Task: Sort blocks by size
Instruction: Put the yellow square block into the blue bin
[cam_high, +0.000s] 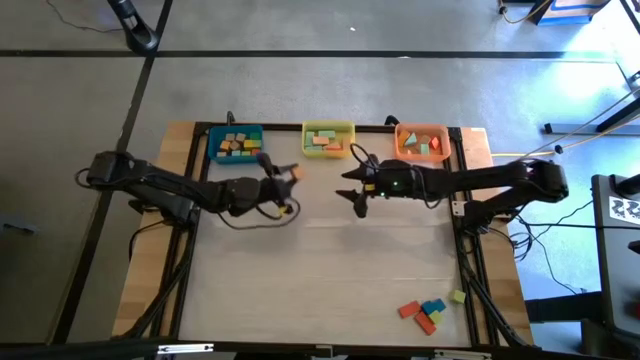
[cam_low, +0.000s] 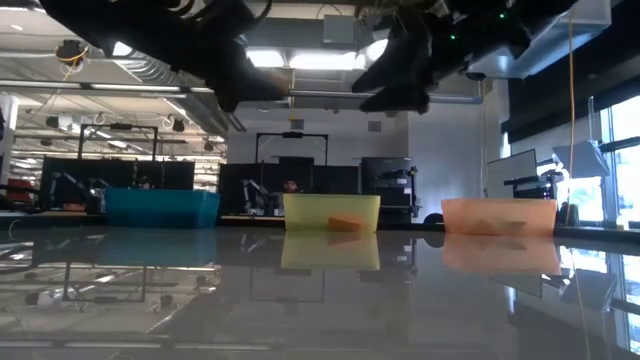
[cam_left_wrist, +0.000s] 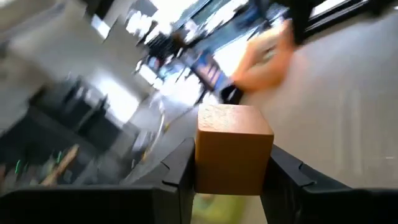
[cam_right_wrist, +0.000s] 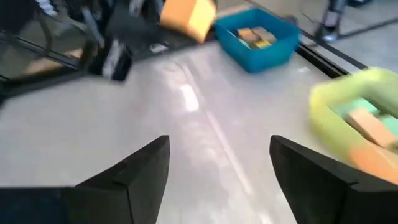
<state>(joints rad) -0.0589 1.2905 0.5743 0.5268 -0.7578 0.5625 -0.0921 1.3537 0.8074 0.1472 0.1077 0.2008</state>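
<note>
Left gripper (cam_left_wrist: 231, 180) clamps orange cube (cam_left_wrist: 231, 155), aloft near yellow bin. Right gripper (cam_right_wrist: 217, 168) released, empty, by yellow bin (cam_high: 328, 139). Risk: arms close together, could bump, knocking cube loose.

Table (cam_high: 320, 280), three bins (cam_high: 327, 139), loose blocks (cam_high: 428, 311)

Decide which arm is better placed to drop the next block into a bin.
Left: its claw grips an orange cube near the yellow bin. The right claw is open, holding nothing.
</note>
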